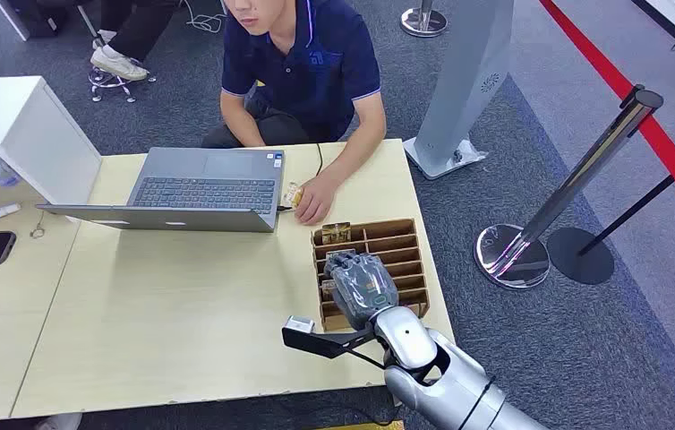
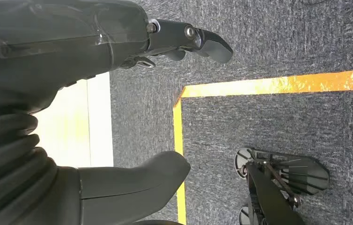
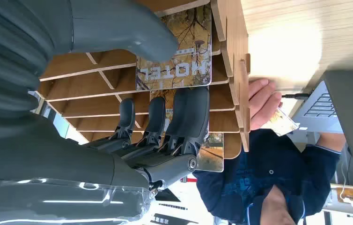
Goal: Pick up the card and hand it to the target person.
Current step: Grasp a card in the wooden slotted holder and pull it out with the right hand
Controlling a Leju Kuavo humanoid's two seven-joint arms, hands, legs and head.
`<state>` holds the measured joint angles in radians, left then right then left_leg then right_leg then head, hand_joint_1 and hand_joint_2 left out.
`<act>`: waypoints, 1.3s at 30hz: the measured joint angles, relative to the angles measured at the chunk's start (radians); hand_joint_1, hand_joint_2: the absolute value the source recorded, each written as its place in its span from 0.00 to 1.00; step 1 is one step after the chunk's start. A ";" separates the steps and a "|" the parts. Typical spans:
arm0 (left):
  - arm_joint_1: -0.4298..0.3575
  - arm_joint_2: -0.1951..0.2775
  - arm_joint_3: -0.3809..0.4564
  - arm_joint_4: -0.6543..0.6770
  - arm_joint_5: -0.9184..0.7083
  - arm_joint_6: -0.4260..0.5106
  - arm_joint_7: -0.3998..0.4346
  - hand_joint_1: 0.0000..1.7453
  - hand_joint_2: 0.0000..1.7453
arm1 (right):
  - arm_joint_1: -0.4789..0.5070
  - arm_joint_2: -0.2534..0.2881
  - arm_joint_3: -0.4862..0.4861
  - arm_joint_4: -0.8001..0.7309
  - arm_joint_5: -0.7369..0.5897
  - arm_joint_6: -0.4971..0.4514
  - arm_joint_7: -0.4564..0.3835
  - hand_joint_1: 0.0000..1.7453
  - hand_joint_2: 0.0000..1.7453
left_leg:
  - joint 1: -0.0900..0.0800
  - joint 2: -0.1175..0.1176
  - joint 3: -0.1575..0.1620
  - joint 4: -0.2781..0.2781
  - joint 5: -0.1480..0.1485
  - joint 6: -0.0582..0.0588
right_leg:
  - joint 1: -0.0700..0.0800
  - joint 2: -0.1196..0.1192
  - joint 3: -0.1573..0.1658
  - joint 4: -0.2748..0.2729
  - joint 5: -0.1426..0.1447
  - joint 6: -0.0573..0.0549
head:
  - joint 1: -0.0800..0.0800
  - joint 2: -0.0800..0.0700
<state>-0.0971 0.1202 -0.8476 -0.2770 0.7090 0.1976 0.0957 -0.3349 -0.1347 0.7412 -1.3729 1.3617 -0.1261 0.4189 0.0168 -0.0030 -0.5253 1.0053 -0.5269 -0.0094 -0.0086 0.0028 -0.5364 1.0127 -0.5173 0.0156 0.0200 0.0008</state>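
The right hand (image 1: 361, 279) is over the wooden rack (image 1: 405, 240) at the right end of the worktop (image 1: 182, 296). In the right wrist view its dark fingers (image 3: 191, 117) lie behind the far edge of a card (image 3: 177, 56) with "HOTEL" printed on it, and the thick thumb (image 3: 123, 30) sits over the printed face of the same card. The card stands in one of the rack's slots. It looks like the thumb and fingers are closing in on the card, but it is hard to tell if they grip it yet, so the hold may be weak.

If the hand lifts now with a weak hold, the card could slip and drop back into the slot or fall flat on the rack. The fingers also reach over a second card (image 3: 212, 152) in the next slot. They could drag that one up too. The rack is light wood, so a snag on its thin walls could tip or slide it toward the worktop's edge.

The person (image 1: 303, 63) sits across the worktop, beside a laptop (image 1: 204, 188), with a hand (image 1: 316, 199) already holding another card (image 1: 293, 193) near the rack. A fast reach could bump that hand.

The left hand (image 2: 132, 51) hangs down over the carpet, fingers loosely apart, holding nothing.
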 joint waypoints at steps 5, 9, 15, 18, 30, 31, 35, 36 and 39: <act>0.000 0.000 0.000 0.000 0.000 0.000 0.000 0.00 1.00 | 0.002 0.000 -0.005 0.000 0.001 -0.008 0.000 0.78 1.00 | 0.000 0.000 0.000 0.000 0.000 0.000 | 0.000 0.000 0.000 0.000 0.000 0.000 | 0.000 0.000; 0.000 0.000 0.000 0.000 0.000 0.000 0.000 0.00 1.00 | 0.005 0.000 -0.007 -0.003 0.003 -0.018 0.000 0.82 1.00 | 0.000 0.000 0.000 0.000 0.000 0.000 | 0.000 0.000 0.000 0.000 0.000 0.000 | 0.000 0.000; 0.000 0.000 0.000 0.000 0.000 0.000 -0.001 0.00 1.00 | 0.008 0.000 -0.013 -0.010 0.016 -0.025 0.000 0.84 1.00 | 0.000 0.000 0.000 0.000 0.000 0.000 | 0.000 0.000 0.000 0.000 0.000 0.000 | 0.000 0.000; 0.000 0.000 0.000 0.000 0.000 0.000 -0.002 0.00 1.00 | 0.008 0.000 -0.014 -0.013 0.018 -0.025 0.000 0.85 1.00 | 0.000 0.000 0.000 0.000 0.000 0.000 | 0.000 0.000 0.000 0.000 0.000 0.000 | 0.000 0.000; 0.000 0.000 0.000 0.000 0.001 0.001 -0.003 0.00 1.00 | 0.014 -0.004 -0.026 -0.029 0.023 -0.040 0.005 0.98 1.00 | 0.000 0.000 0.000 0.000 0.000 0.000 | 0.000 0.000 0.000 0.000 0.000 0.000 | 0.000 0.000; 0.000 0.000 0.000 0.000 0.001 0.001 -0.003 0.00 1.00 | 0.016 -0.005 -0.027 -0.035 0.026 -0.045 0.007 0.99 1.00 | 0.000 0.000 0.000 0.000 0.000 0.000 | 0.000 0.000 0.000 0.000 0.000 0.000 | 0.000 0.000; 0.000 0.000 0.000 0.000 0.005 0.001 0.000 0.00 1.00 | 0.019 -0.012 -0.034 -0.089 0.052 -0.059 0.012 1.00 1.00 | 0.000 0.000 0.000 0.000 0.000 0.000 | 0.000 0.000 0.000 0.000 0.000 0.000 | 0.000 0.000; 0.000 0.000 0.000 0.000 0.006 0.001 0.002 0.00 1.00 | 0.019 -0.015 -0.036 -0.112 0.062 -0.059 0.014 1.00 1.00 | 0.000 0.000 0.000 0.000 0.000 0.000 | 0.000 0.000 0.000 0.000 0.000 0.000 | 0.000 0.000; 0.001 0.000 0.000 0.000 0.009 0.002 0.008 0.00 1.00 | 0.012 -0.027 -0.040 -0.203 0.100 -0.047 0.020 1.00 1.00 | 0.000 0.000 0.000 0.000 0.000 0.000 | 0.000 0.000 0.000 0.000 0.000 0.000 | 0.000 0.000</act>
<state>-0.0963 0.1202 -0.8480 -0.2767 0.7178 0.1991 0.1040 -0.3233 -0.1617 0.7013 -1.5760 1.4621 -0.1726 0.4386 0.0168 -0.0027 -0.5250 1.0055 -0.5268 -0.0094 -0.0086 0.0029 -0.5363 1.0128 -0.5171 0.0156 0.0200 0.0007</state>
